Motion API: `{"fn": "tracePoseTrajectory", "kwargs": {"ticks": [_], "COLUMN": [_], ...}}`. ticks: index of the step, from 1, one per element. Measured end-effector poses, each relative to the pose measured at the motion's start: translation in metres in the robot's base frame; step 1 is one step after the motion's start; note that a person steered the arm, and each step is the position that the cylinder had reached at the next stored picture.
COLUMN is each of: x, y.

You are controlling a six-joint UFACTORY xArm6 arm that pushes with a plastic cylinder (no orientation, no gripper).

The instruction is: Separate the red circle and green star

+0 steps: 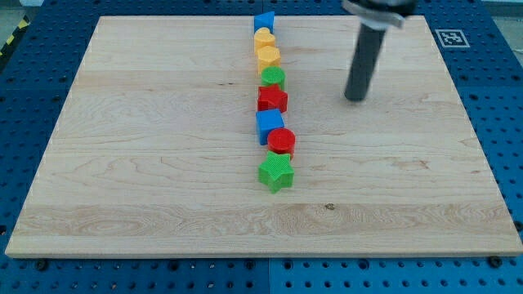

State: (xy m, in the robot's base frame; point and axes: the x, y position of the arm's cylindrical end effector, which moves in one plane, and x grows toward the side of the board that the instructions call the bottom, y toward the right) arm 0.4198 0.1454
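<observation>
My tip [355, 98] rests on the board toward its far right corner; it is a bare rod without jaws. The red circle [281, 141] touches the green star [276, 173] mid-board, which is just nearer the near edge.

There are eight blocks on the wooden board [147, 163].

Two are blue: one at the top [263, 22] and a cube [269, 123].

Two are yellow [263, 37] [268, 55].

Two are green: a round one [273, 77] and the green star [276, 172].

Two are red: a star [272, 100] and the red circle [282, 141].
</observation>
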Motion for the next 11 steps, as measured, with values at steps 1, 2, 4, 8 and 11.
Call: {"fn": "tracePoseTrajectory", "kwargs": {"ticks": [1,2,4,8,11], "x": [0.071,0.122,0.164,0.074,0.08], "y": [0.005,0.005,-0.067,-0.169,-0.088]}}
